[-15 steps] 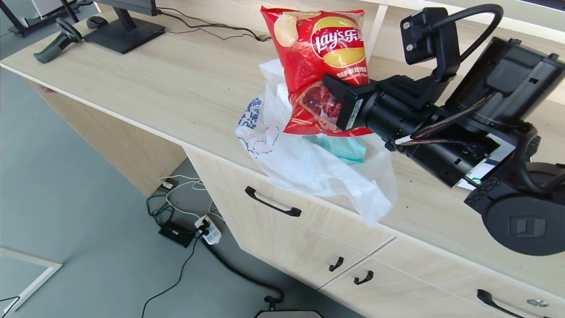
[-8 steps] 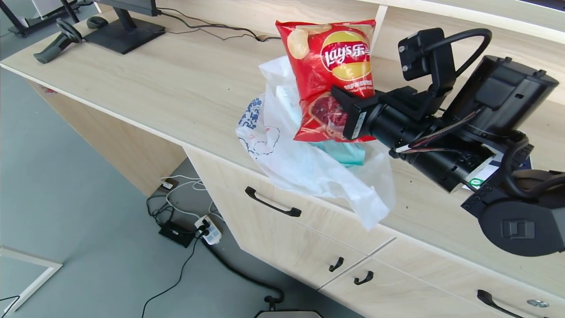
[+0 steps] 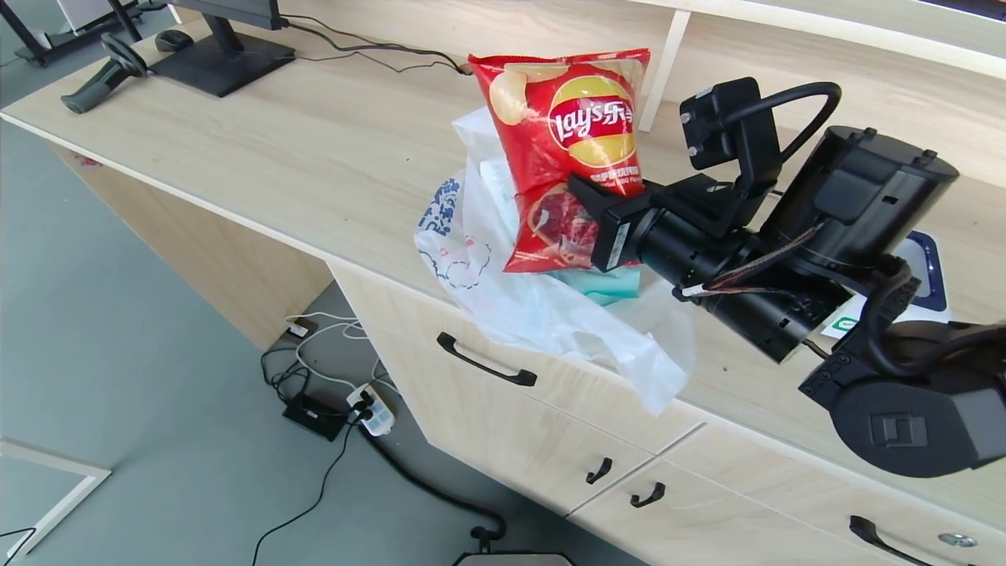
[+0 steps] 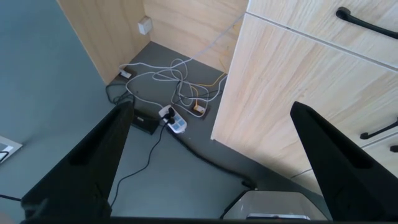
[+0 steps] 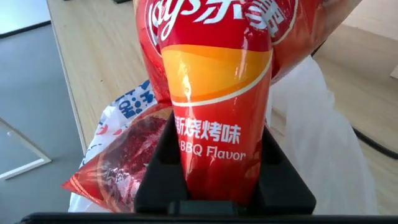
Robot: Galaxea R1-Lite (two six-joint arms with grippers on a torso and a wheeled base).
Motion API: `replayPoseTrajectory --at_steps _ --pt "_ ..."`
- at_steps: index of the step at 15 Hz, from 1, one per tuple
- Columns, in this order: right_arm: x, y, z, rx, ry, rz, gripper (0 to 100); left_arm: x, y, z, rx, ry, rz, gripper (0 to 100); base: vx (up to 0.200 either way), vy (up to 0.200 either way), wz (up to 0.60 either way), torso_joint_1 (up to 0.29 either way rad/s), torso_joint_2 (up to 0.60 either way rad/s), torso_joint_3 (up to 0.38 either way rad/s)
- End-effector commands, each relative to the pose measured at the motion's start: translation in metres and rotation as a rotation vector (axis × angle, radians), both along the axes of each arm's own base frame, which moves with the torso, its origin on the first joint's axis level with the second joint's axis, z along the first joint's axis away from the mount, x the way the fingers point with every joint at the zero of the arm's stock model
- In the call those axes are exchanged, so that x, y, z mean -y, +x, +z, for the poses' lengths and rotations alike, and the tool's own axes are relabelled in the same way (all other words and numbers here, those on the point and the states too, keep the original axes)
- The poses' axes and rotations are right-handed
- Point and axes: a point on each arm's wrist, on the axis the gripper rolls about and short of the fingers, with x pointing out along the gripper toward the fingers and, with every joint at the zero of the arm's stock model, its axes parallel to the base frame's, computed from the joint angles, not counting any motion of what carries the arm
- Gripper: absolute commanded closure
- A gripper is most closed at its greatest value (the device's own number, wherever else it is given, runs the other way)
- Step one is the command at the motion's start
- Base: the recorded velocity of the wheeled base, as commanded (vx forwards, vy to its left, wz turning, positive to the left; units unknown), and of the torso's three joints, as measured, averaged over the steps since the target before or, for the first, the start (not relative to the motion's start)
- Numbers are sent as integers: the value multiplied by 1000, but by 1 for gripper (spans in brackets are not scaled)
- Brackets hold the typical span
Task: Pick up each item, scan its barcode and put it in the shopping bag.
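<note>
From the head we look down and forward over the worktop (image 3: pixel 314 157). Right wrist camera sits right up against the chip bag (image 5: pixel 217 93), shared with head. Left wrist faces floor (image 4: pixel 50 74), drawers (image 4: pixel 298 74).

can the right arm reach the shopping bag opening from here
Probably yes: the right gripper, shut on the chip bag, hangs just over the open shopping bag. Nothing lies between them, and only a teal pack is inside.

A light wooden counter (image 3: pixel 314 157) with black-handled drawers (image 3: pixel 487 420) stands on a grey floor (image 3: pixel 118 354).
</note>
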Motion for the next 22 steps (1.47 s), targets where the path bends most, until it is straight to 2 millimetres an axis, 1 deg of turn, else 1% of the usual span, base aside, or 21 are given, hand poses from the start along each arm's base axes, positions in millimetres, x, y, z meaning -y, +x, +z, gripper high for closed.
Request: replayPoseTrajectory --at_steps 1,5,7,10,14,15,16,17,18,19,20,22 --pt "1 2 -3 -10 -8 -6 0 0 0 0 -1 0 0 0 0 0 0 0 0 0" --pt "0 2 1 0 25 -1 0 0 0 0 -1 -3 1 0 0 0 0 0 0 0" --pt "5 -1 10 16 59 -6 0 0 0 0 -1 -3 1 0 0 0 0 0 0 0" --pt "18 -5 25 51 88 -27 0 0 0 0 -2 -3 1 0 0 0 0 0 0 0" --pt "27 -17 41 83 134 -25 0 0 0 0 -2 -1 0 0 0 0 0 0 0 0" --pt "32 -23 49 103 149 -26 0 0 0 0 -2 -1 0 0 0 0 0 0 0 0" --pt "36 -28 49 102 148 -26 0 0 0 0 -2 -1 0 0 0 0 0 0 0 0" --pt "38 -33 47 97 144 -23 0 0 0 0 -4 -1 0 0 0 0 0 0 0 0" --pt "48 -47 44 96 142 -23 0 0 0 0 -2 -1 0 0 0 0 0 0 0 0" --pt "61 -64 37 81 132 -23 0 0 0 0 -2 -1 0 0 0 0 0 0 0 0" --pt "72 -81 24 49 108 -23 0 0 0 0 -2 -1 0 0 0 0 0 0 0 0" --pt "85 -117 -9 -33 46 29 0 0 0 0 -1 -1 0 0 0 0 0 0 0 0"
